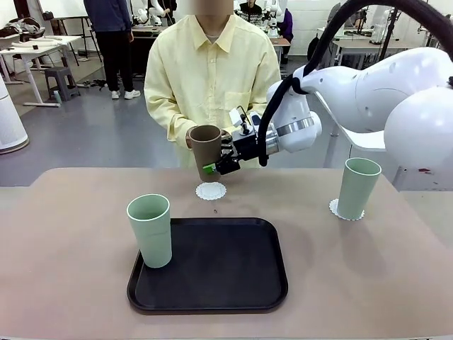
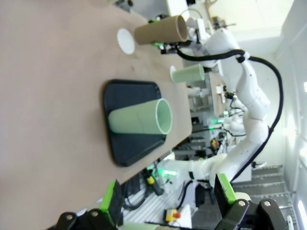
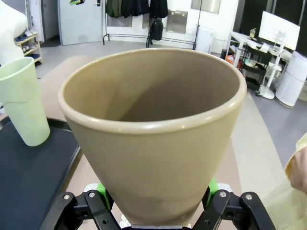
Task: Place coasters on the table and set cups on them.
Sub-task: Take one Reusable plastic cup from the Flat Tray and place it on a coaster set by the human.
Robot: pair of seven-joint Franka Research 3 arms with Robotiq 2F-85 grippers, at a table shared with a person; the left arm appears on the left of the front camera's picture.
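The table (image 1: 64, 241) lies under the right gripper (image 1: 214, 167), the tray (image 1: 226, 276) nearer the robot than it. The gripper clamps the brown cup (image 1: 205, 145) clear of the surface. The left gripper (image 2: 169, 191) is spread, empty. One green cup (image 1: 150, 230) stands on the tray to the right gripper's left, a second green cup (image 1: 358, 186) on a coaster (image 1: 334, 207) to its right. A bare coaster (image 1: 211, 190) lies just below it.

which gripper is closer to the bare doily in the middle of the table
Right. The right gripper, shut on the brown cup, hangs just above the doily; the left gripper is open, far off beyond the black tray.
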